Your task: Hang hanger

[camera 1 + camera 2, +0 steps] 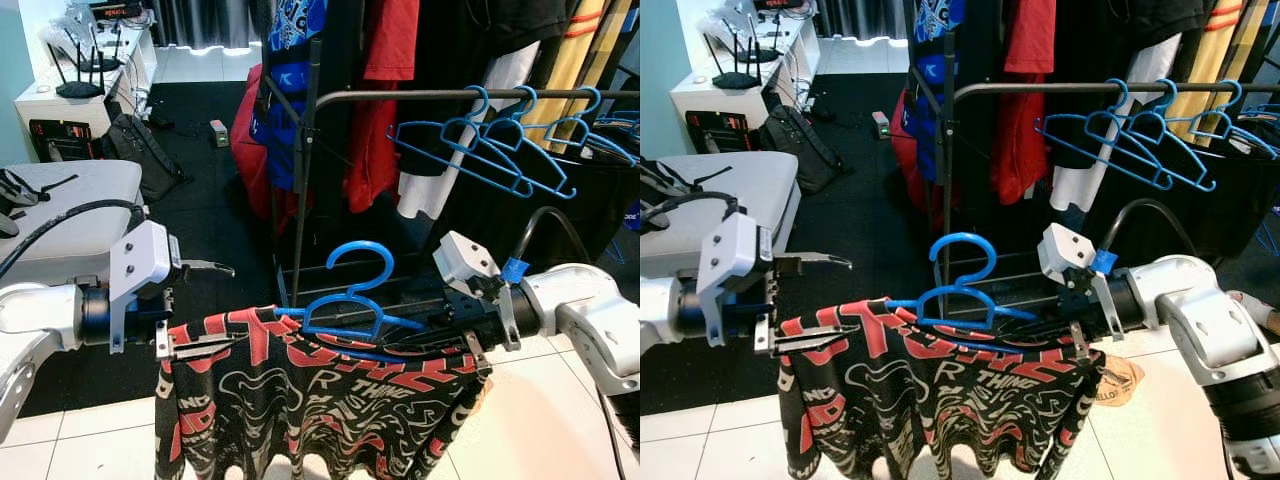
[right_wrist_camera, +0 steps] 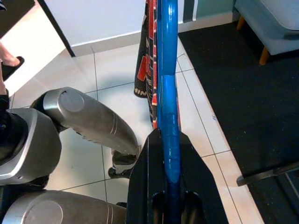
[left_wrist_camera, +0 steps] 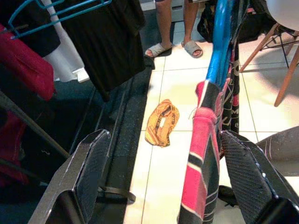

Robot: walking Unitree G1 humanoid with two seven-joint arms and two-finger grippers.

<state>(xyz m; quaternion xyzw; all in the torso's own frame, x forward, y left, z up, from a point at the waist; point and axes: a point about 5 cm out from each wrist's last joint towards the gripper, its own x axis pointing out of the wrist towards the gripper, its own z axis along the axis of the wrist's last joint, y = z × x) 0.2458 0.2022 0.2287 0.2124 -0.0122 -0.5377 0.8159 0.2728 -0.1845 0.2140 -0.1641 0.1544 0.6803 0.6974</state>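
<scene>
A blue hanger [image 1: 352,312] carries a black shirt with red and white print [image 1: 310,400], held low in front of the clothes rack. My right gripper [image 1: 400,338] is shut on the hanger's right arm, and the blue bar [image 2: 167,135] runs out between its black fingers. At the shirt's left shoulder my left gripper [image 1: 205,306] stands open, upper finger above the cloth, lower finger [image 1: 200,346] along its edge. In the left wrist view that shoulder [image 3: 202,163] hangs between the two pads, nearer one pad [image 3: 245,170]. The dark rail [image 1: 420,96] runs above and behind.
Three empty blue hangers [image 1: 500,140] hang on the rail, with red, blue and black garments [image 1: 385,90] further left. A grey seat [image 1: 60,215] and a white shelf [image 1: 70,95] stand on the left. A person's sandalled feet [image 3: 173,46] and an orange slipper [image 3: 161,122] are on the tiles.
</scene>
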